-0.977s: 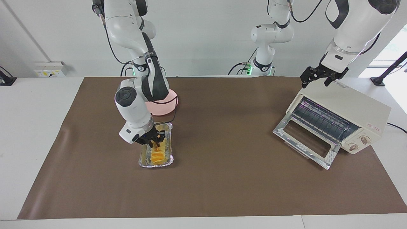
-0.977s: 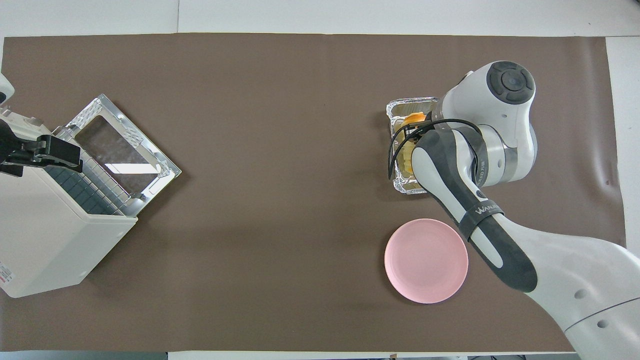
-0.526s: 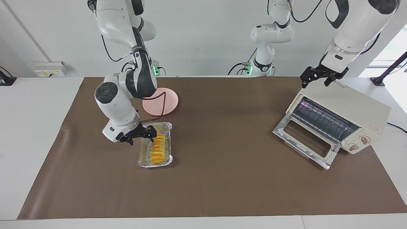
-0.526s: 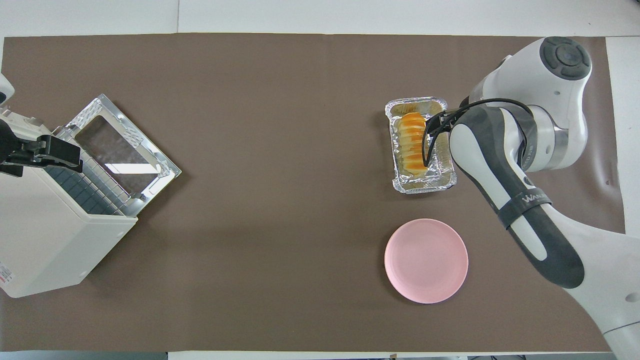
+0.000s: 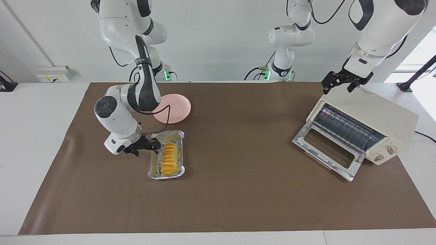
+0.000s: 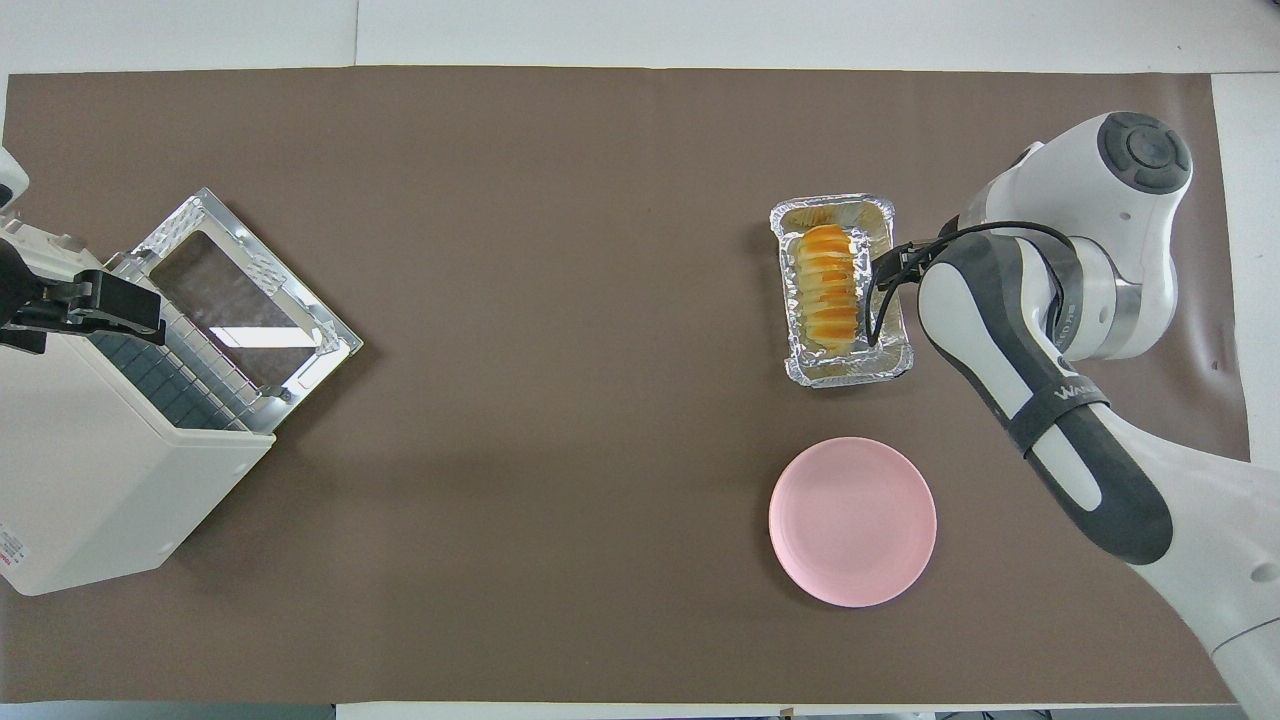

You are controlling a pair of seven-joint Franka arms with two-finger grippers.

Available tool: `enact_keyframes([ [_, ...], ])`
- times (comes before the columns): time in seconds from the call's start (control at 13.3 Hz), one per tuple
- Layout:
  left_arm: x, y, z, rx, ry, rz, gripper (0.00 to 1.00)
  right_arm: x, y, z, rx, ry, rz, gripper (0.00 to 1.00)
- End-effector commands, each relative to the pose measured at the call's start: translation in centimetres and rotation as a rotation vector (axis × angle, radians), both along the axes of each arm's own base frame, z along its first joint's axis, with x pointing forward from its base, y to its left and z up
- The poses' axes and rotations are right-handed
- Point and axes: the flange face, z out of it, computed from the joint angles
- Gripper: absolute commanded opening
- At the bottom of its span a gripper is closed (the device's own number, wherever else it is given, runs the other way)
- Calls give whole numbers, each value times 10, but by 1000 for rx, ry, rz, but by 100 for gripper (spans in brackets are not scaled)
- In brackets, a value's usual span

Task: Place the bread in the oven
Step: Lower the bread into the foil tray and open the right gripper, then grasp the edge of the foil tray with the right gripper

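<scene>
Brown mat: right gripper, fingers spread, at the foil tray's three o'clock rim; centre over the bread before pinching. Left gripper waits spread over the open oven.

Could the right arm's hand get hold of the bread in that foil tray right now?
Probably yes. The right hand is open beside the foil tray, and the bread lies uncovered in it. Only the tray's low wall stands between them.

oven cut off at overhead edge, left pincer partly cropped
</scene>
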Motion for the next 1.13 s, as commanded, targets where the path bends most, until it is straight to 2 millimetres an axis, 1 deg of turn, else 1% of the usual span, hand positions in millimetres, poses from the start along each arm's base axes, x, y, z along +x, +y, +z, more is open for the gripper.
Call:
enact_keyframes([
  [0.0,-10,2,1,-13,9,9,100,-11,-5,-20,16,-17,-15,77],
  [0.08,-10,2,1,-13,9,9,100,-15,-5,-29,13,-24,-20,72],
  [0.15,-10,2,1,-13,9,9,100,-18,-5,-33,13,-27,-21,59],
  [0.3,-10,2,1,-13,9,9,100,-18,-4,-34,18,-22,-25,23],
  [0.38,-10,2,2,-15,7,9,100,-18,-3,-33,20,-23,-26,1],
  [0.45,-10,2,1,-13,9,9,100,-17,-1,-31,20,-26,-24,0],
  [0.6,-10,2,1,-13,9,9,100,-14,3,-19,25,-41,-15,0],
  [0.75,-10,2,1,-13,9,9,100,-7,9,1,42,-41,-15,0],
  [0.9,-10,2,1,-13,9,9,100,1,15,26,89,-52,-52,0],
  [0.98,-10,2,1,-13,9,9,100,5,27,39,101,-64,-52,0],
  [1.05,-10,2,1,-13,9,9,100,9,48,53,107,-85,-53,0],
])
